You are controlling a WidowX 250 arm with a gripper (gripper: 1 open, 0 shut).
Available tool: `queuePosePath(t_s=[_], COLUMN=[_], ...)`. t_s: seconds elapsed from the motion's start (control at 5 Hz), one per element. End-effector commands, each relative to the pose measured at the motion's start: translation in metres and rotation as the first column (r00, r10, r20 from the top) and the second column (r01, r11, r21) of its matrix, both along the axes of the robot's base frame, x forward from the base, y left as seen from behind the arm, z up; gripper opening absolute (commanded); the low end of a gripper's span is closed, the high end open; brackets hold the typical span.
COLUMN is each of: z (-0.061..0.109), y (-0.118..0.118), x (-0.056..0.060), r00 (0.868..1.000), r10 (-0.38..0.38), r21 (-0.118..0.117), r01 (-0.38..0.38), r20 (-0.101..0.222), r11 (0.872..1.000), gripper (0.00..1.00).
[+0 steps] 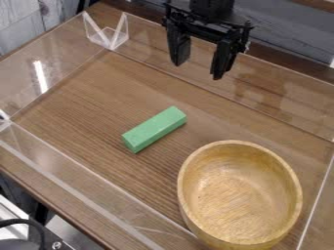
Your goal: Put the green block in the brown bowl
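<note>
block (155,130): on the table (108,95), beside the bowl (240,194)
gripper (200,69): above the table, fingers pointing down, spread apart

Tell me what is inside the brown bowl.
Nothing can be seen inside the brown bowl; its bare floor shows. What lies underneath is covered by the bowl itself.
</note>
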State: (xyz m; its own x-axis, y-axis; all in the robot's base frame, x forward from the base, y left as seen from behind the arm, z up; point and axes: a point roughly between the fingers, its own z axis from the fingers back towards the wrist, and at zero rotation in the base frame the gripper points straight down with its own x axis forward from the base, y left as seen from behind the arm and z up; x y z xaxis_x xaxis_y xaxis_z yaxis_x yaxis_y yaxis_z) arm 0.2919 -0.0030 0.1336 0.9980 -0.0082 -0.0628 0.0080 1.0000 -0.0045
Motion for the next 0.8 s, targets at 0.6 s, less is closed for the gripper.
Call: queuePosePath(t_s=[0.6], z=[-0.041], y=[0.044], x=[-0.061], r00=[0.904], r10=[-0.425], r21=[0.023], r01=[0.424], r20=[0.050], r11=[0.905], gripper=[1.00])
